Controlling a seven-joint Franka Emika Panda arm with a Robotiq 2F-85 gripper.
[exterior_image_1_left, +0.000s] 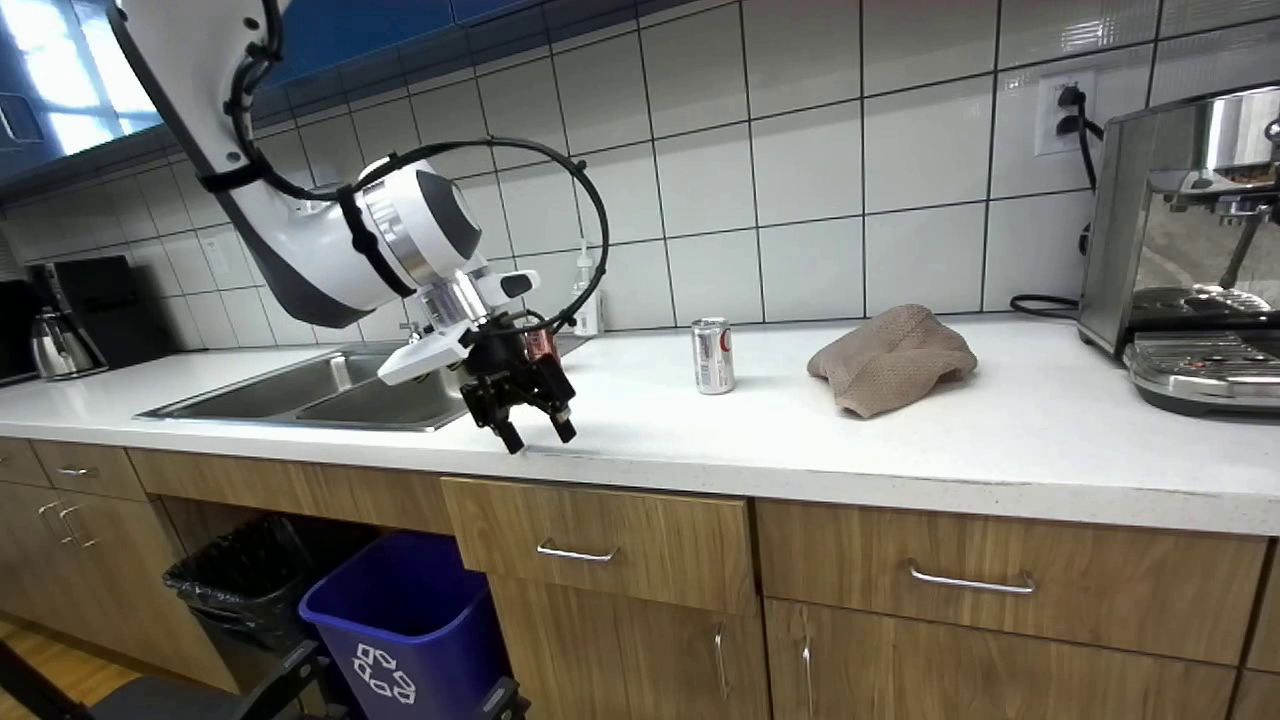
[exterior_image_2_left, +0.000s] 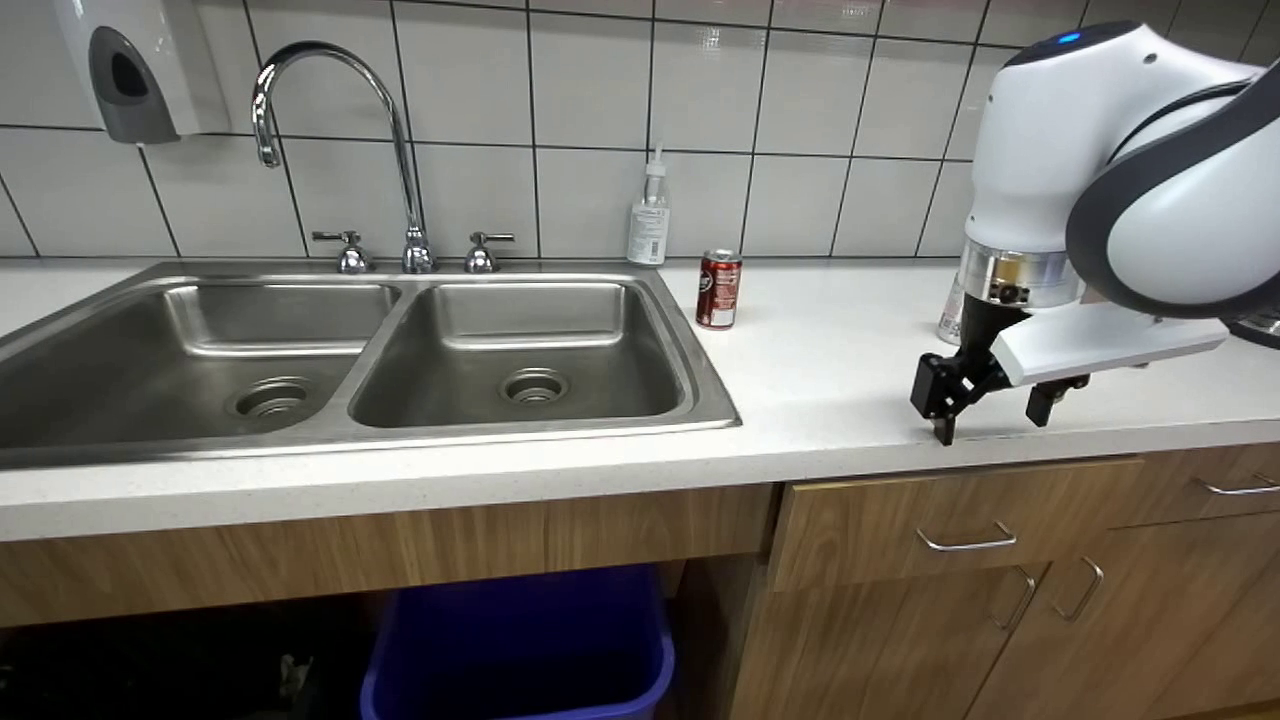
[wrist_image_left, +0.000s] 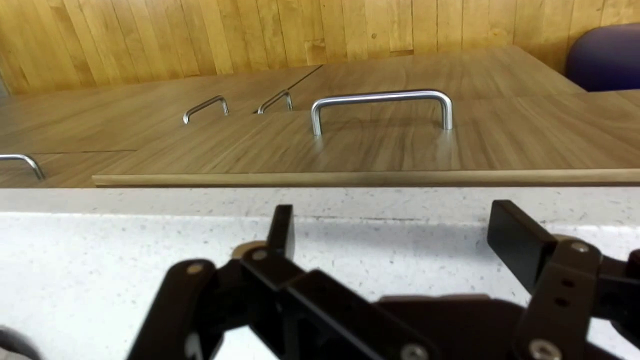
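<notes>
My gripper (exterior_image_1_left: 540, 437) is open, its black fingers wide apart with nothing between them. It points down over the front edge of the white counter (exterior_image_1_left: 640, 430), also seen in an exterior view as the gripper (exterior_image_2_left: 990, 420). In the wrist view the gripper (wrist_image_left: 392, 225) has the counter edge (wrist_image_left: 360, 205) beyond its fingertips. Below lies a wooden drawer (wrist_image_left: 500, 145) with a metal handle (wrist_image_left: 382, 97); its front stands slightly out. A silver can (exterior_image_1_left: 713, 356) and a brown cloth (exterior_image_1_left: 893, 360) sit on the counter. A red can (exterior_image_2_left: 719, 290) stands near the sink.
A double sink (exterior_image_2_left: 700, 400) with a tall faucet (exterior_image_2_left: 408, 200) is set in the counter. A pump bottle (exterior_image_2_left: 649, 220) stands by the tiled wall. An espresso machine (exterior_image_1_left: 1110, 230) is at the far end. A blue recycling bin (exterior_image_1_left: 400, 620) and a black-lined bin (exterior_image_1_left: 250, 580) are below.
</notes>
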